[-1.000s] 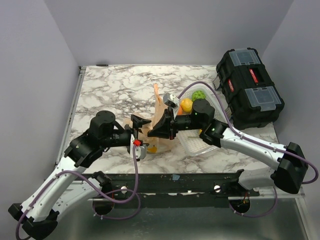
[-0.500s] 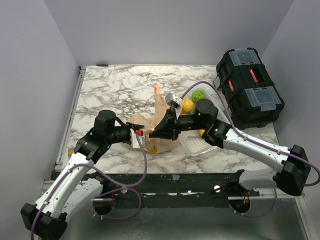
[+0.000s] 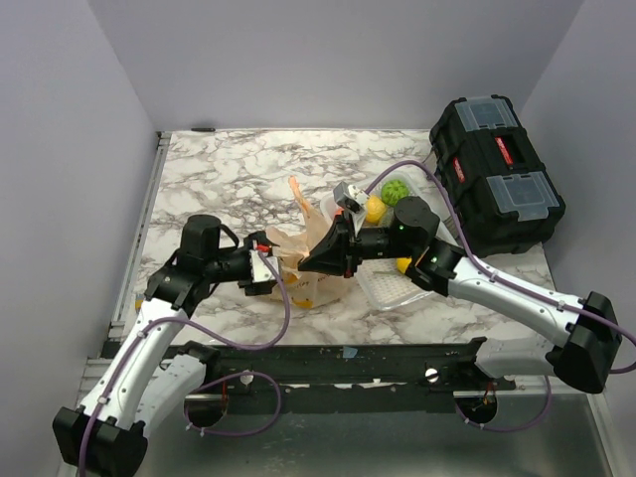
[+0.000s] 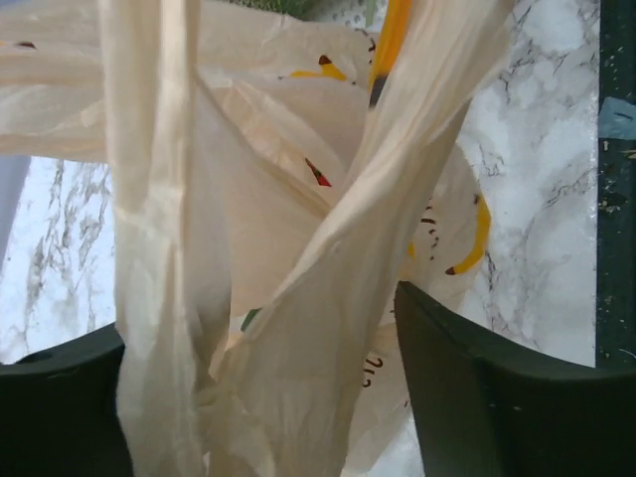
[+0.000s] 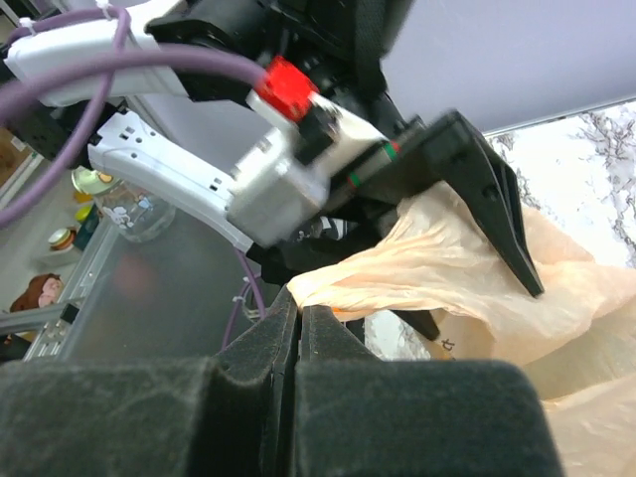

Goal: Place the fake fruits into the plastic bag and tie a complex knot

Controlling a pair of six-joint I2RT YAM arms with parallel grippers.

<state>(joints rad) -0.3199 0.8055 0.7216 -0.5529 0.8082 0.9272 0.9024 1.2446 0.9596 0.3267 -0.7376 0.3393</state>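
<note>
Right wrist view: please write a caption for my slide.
Right gripper shut on a strip of the plastic bag.

The left arm point(image 3: 149, 328) is extended from the near left of the plastic bag point(image 3: 320, 227), with its forearm laid nearly level and its wrist turned toward the bag. The left gripper point(image 3: 270, 262) is held at the bag's left side with its jaws parted, and bunched strips of the bag are seen passing between its two fingers point(image 4: 467, 388). The right arm point(image 3: 497, 290) is extended from the bag's near right. The right gripper point(image 3: 304, 264) is pressed closed at the bag's near edge, a fold of plastic being pinched at its tips, just beside the left gripper
</note>
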